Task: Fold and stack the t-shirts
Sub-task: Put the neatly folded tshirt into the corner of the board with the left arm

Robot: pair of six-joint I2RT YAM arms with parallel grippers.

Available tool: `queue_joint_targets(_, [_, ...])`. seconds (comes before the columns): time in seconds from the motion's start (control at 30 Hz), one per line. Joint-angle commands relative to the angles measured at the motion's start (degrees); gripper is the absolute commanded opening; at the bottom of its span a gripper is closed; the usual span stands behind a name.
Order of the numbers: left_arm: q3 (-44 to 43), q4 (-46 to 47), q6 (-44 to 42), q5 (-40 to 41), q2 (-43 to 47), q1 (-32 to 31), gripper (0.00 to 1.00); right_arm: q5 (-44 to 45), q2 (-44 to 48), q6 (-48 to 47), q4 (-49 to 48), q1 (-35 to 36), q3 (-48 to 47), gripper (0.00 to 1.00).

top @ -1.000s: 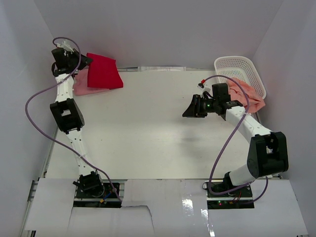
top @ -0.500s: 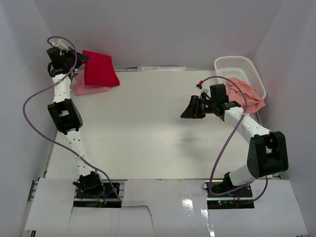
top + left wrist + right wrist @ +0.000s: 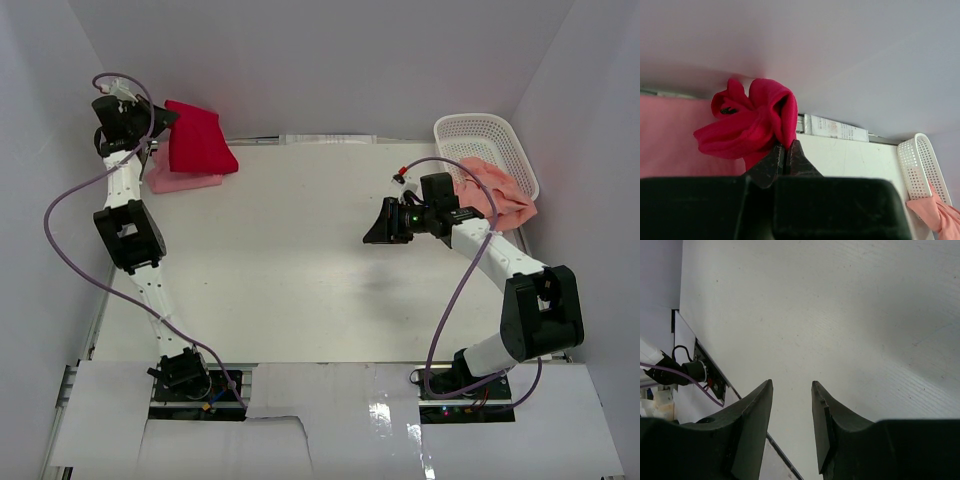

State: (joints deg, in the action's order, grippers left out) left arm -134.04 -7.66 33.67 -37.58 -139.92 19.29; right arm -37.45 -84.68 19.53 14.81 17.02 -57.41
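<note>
Three soft cloth shirts on the flat white table [image 3: 300, 270]: salmon-peach t-shirt [image 3: 495, 190] draped in the white plastic lattice basket [image 3: 470, 122] at 2 o'clock, light pink t-shirt [image 3: 180, 181] flat at 10 o'clock, bright red t-shirt [image 3: 198, 140] bunched above it. Left gripper [image 3: 786, 150] is clamped on the red one. Right gripper [image 3: 791, 385] has jaws parted and empty at 3 o'clock.

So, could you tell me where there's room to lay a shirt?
The table's middle is bare from pink shirt to basket, right gripper hovering above. Crowded: far left, red shirt in the left gripper over the pink one; far right, salmon shirt draped on the basket.
</note>
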Motion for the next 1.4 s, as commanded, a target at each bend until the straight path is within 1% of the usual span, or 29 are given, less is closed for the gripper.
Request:
queue_joint_targets(0.0, [4.2,4.0,-0.6,-0.3,5.9,0.8,0.00,0.3,1.5,0.1,-1.4,0.2,0.4,0.43])
queue_joint_targets(0.27, [3.3,3.1,-4.5,3.4,2.4,0.9,0.00,0.0,0.9,0.5,-1.1,0.5,0.0,0.43])
queue_joint_targets(0.3, [3.3,2.4,-6.1,5.7,2.4,0.9,0.00,0.1,0.8,0.6,-1.0,0.6,-0.2,0.43])
queue_joint_targets(0.4, [4.5,2.4,-8.5,8.8,3.2,0.9,0.00,0.2,0.0,1.0,-0.4,0.7,-0.7,0.44])
queue_joint_targets(0.53, [8.9,5.5,-10.8,15.2,4.4,0.9,0.00,0.4,-0.9,1.5,-0.6,0.7,-1.0,0.44])
queue_joint_targets(0.7, [9.1,7.2,-12.7,19.6,3.2,0.9,0.00,0.5,-2.5,2.0,-0.6,0.7,-1.7,0.44])
queue_joint_targets(0.77, [8.9,7.2,-13.5,23.3,2.6,1.0,0.00,0.5,-3.1,2.4,-0.6,0.9,-2.1,0.44])
queue_joint_targets(0.83, [9.5,7.4,-14.3,24.9,2.4,1.0,0.00,0.6,-3.4,2.6,-0.6,1.2,-2.4,0.44])
queue_joint_targets(0.87, [9.5,9.2,-14.9,25.5,2.2,1.0,0.00,0.5,-3.7,2.7,-0.6,1.3,-2.4,0.44])
queue_joint_targets(1.03, [10.1,11.0,-15.5,30.0,1.6,1.2,0.00,0.7,-5.0,3.1,-0.7,1.7,-2.8,0.44])
queue_joint_targets(1.1, [10.5,11.7,-15.4,32.3,1.4,1.2,0.08,0.7,-5.2,3.2,-0.9,1.9,-3.0,0.44])
queue_joint_targets(1.17, [11.3,12.9,-14.7,33.3,1.4,1.2,0.21,0.8,-5.7,3.4,-0.9,2.0,-3.1,0.44])
queue_joint_targets(1.2, [11.7,13.3,-14.6,32.7,1.2,1.2,0.38,0.8,-5.8,3.4,-0.9,2.1,-3.1,0.44])
queue_joint_targets(1.23, [11.7,13.2,-14.4,32.5,1.1,1.2,0.43,0.8,-5.8,3.4,-1.0,2.1,-3.0,0.44])
queue_joint_targets(1.27, [11.4,12.8,-14.2,32.6,0.4,1.2,0.46,0.9,-5.8,3.5,-1.1,2.1,-3.0,0.44])
queue_joint_targets(1.3, [11.3,12.6,-13.5,33.2,0.2,1.2,0.55,0.9,-5.8,3.5,-1.2,2.2,-2.8,0.44])
queue_joint_targets(1.33, [11.4,12.5,-13.2,33.8,0.1,1.2,0.61,0.9,-5.8,3.6,-1.3,2.3,-2.7,0.44])
queue_joint_targets(1.37, [11.3,12.2,-12.8,34.2,-0.2,1.2,0.68,0.9,-5.8,3.7,-1.4,2.4,-2.5,0.44])
